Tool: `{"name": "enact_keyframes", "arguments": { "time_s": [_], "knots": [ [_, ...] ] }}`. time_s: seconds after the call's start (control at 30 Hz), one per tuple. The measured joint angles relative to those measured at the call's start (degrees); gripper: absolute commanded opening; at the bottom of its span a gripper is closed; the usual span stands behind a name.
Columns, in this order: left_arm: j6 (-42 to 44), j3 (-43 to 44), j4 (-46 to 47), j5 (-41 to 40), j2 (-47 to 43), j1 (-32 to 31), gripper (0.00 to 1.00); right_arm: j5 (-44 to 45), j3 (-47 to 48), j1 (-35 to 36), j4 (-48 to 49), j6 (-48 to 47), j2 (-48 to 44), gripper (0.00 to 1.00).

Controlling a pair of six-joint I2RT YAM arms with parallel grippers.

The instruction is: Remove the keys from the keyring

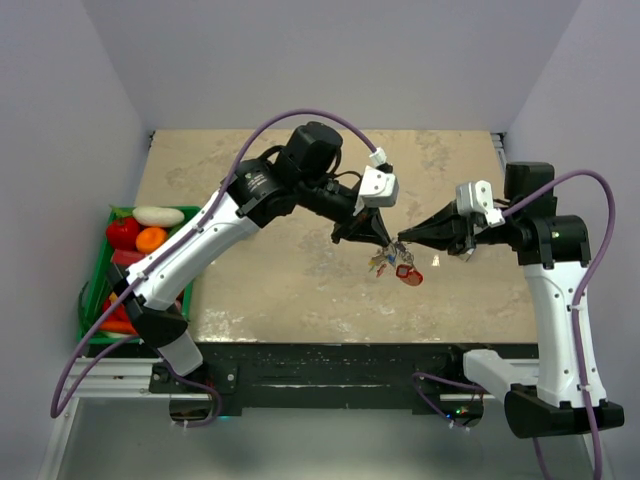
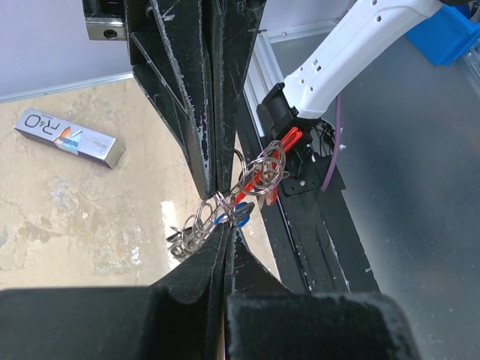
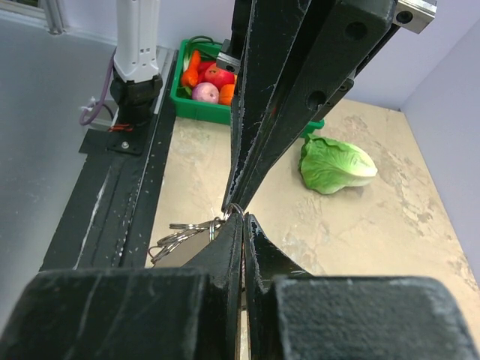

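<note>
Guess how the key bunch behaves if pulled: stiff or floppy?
Likely floppy: the keys hang loosely from the shut left hand and right hand. Probably light but swingy, with the red fob trailing at the end. The thin keyring wire may slip from the pinch.

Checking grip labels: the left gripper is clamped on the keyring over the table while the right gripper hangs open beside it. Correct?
Not quite. The right gripper is not open: it is shut on the keyring too, as the right wrist view shows. The left gripper is clamped on it, as you say.
</note>
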Motion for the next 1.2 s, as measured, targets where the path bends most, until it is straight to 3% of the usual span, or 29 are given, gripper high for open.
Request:
{"name": "enact_keyframes", "arguments": {
  "time_s": [0.8,0.9,1.03,1.2],
  "knots": [
    [-2.1,0.0,0.0,-6.0,4.2,-2.1,0.00,0.3,-2.2,2.3,2.5,1.0,-1.6,0.00],
    [-2.2,0.0,0.3,-7.0,3.9,-1.6,0.09,0.0,-4.2,2.3,4.6,2.6,-3.0,0.00],
    [-2.2,-0.2,0.4,-8.8,2.3,0.2,0.28,-0.2,-5.1,2.5,6.1,4.0,-3.9,0.00],
    [-1.9,-0.2,0.5,-10.4,-1.1,1.8,0.34,-0.4,-5.1,2.5,7.4,4.7,-4.2,0.00]
  ]
}}
